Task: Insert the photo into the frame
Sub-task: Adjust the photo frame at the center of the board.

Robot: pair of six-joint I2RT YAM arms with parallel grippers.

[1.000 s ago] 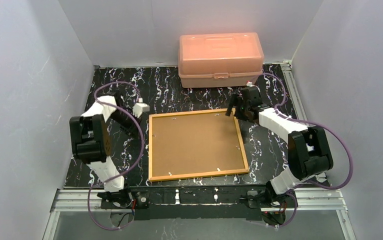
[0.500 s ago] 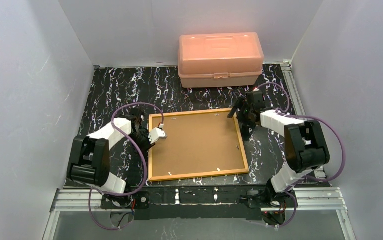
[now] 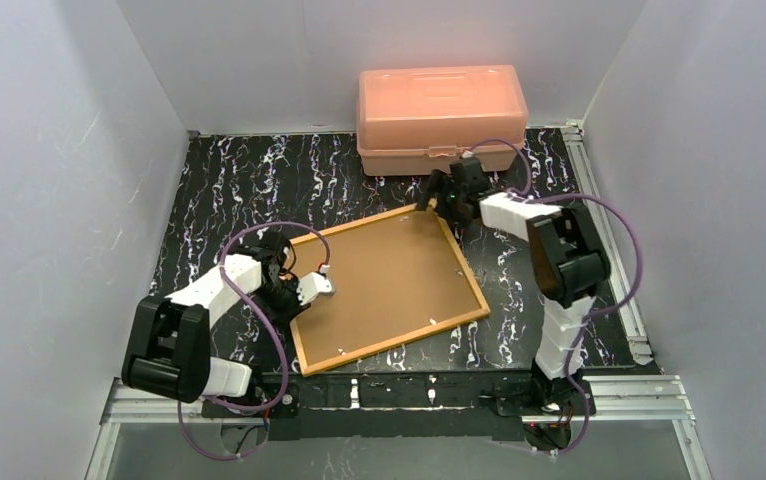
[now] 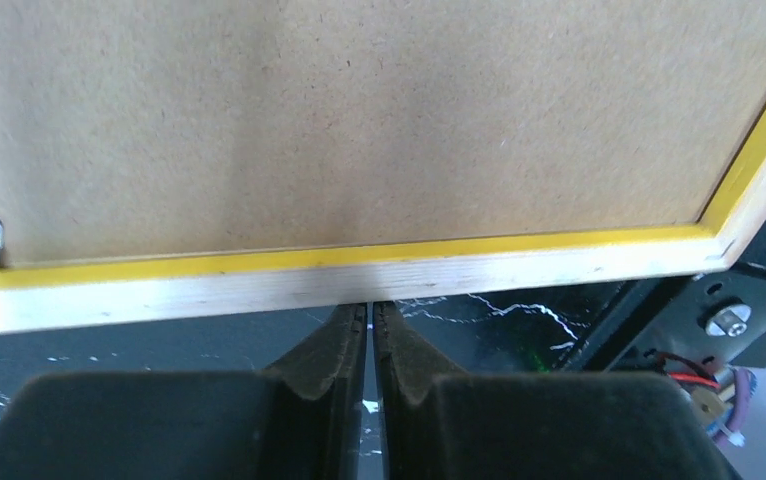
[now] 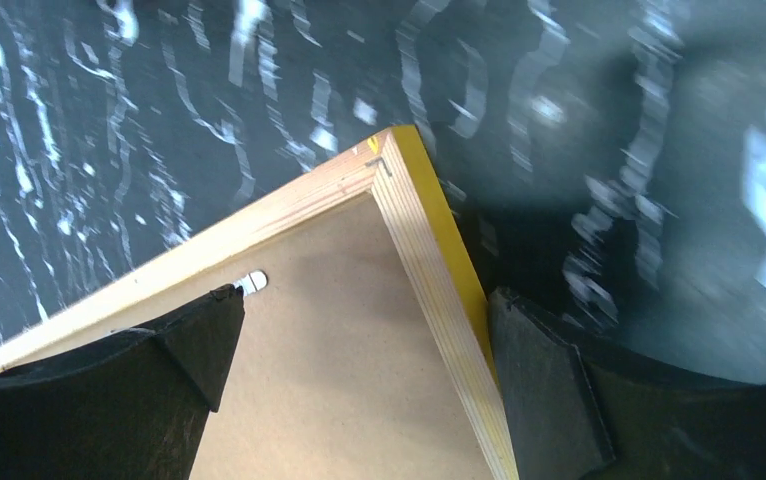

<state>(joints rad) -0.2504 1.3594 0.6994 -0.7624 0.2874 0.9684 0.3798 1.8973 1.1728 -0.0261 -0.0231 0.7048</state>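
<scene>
Frame (image 3: 384, 285) contact comes first. Our left tool (image 4: 369, 312) is closed tight with nothing in it, its end at the frame's pale wooden outer edge, lower centre of the left wrist view. Our right tool (image 5: 367, 300) gapes wide and straddles the frame's far corner, one side over the brown back, the other outside the yellow rim. Back-up and askew, the frame lies mid-worktop (image 3: 219, 190). A pink box (image 3: 441, 118) stands behind it, top centre.
</scene>
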